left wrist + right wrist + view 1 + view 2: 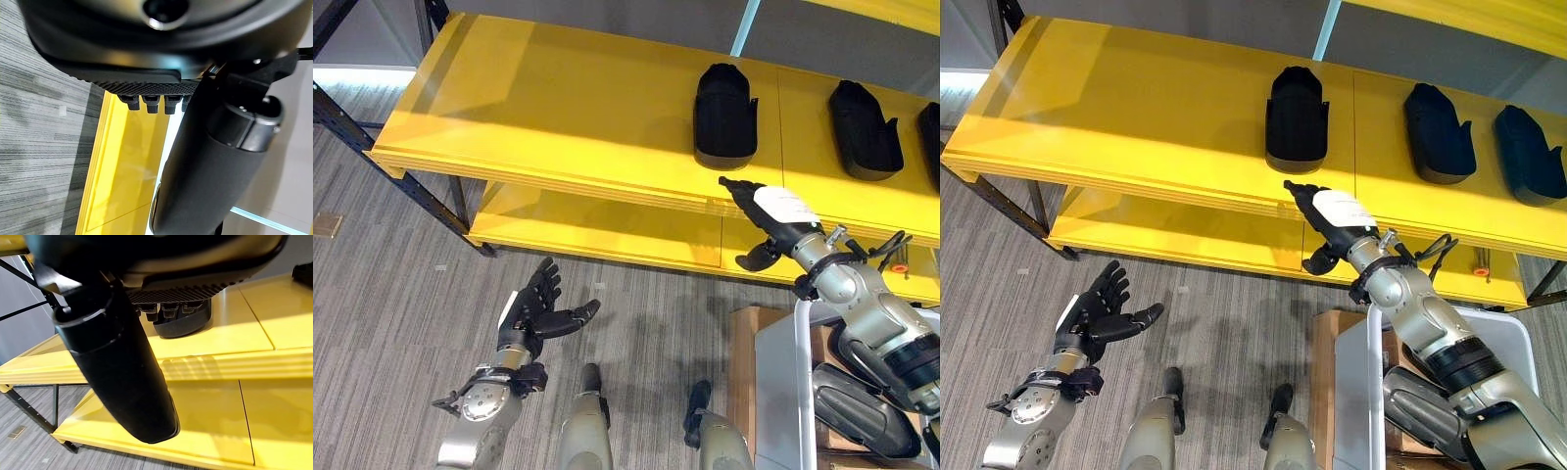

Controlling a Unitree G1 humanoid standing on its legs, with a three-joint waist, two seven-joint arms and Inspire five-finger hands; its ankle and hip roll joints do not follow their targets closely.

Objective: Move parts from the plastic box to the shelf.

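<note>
Grey striped carpet across the lower left, glossy yellow shelf spanning the top, smooth and hard, with a lower tier beneath. Three black moulded parts on the upper tier: nearest part at upper centre, second part and third part toward upper right, long axes running front to back. Translucent plastic box at lower right, two dark rounded parts visible there below the right forearm. Right hand at centre right by the shelf edge, fingers straight, empty, just below the nearest part; next pick lies down and back from it. Left hand at lower left, fingers spread, empty, well apart from the box.
</note>
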